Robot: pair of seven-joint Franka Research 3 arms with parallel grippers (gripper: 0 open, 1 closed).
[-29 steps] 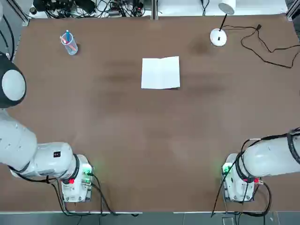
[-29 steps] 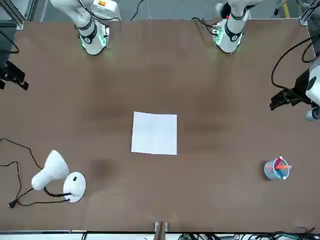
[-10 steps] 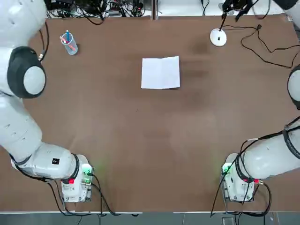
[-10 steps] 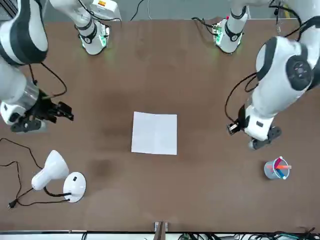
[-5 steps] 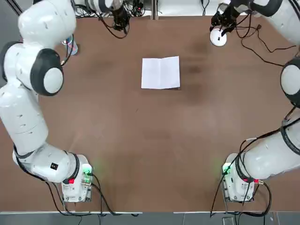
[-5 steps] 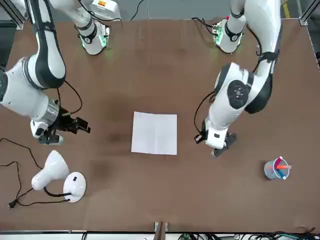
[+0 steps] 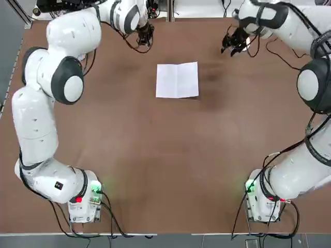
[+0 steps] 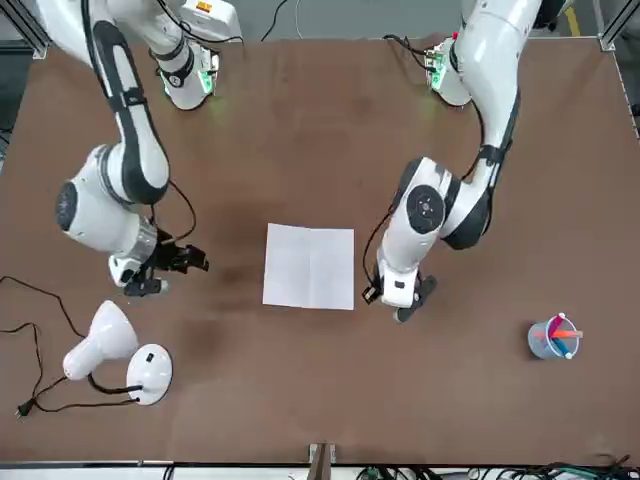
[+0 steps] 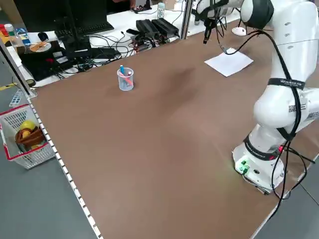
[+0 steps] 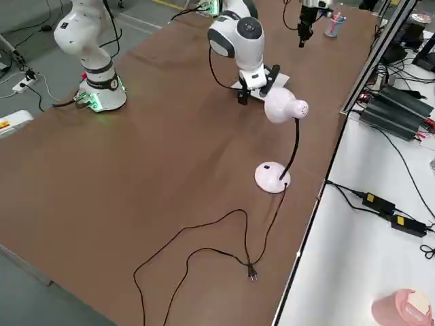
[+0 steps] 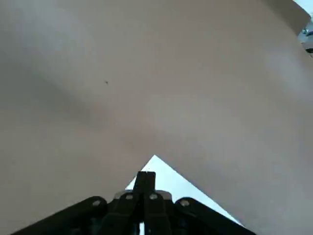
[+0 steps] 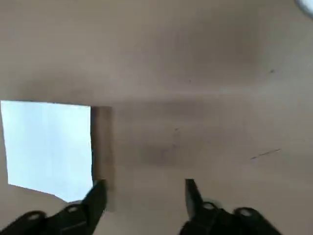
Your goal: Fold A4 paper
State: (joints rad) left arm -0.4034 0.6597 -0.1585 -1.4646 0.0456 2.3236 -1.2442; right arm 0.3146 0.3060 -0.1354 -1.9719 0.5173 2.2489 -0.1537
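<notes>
Near the table's middle, flat white paper; left gripper pinched shut beside one side, right gripper spread open beside the other.

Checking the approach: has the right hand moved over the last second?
Yes. In the front view the right hand has come away from the lamp toward the A4 paper.

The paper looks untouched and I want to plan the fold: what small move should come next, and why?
Probably bring the right gripper down to the near edge of the paper. The sheet lies flat with neither gripper on it; the right fingers are apart and just beside its edge, while the left gripper is shut beside the sheet's left edge.
</notes>
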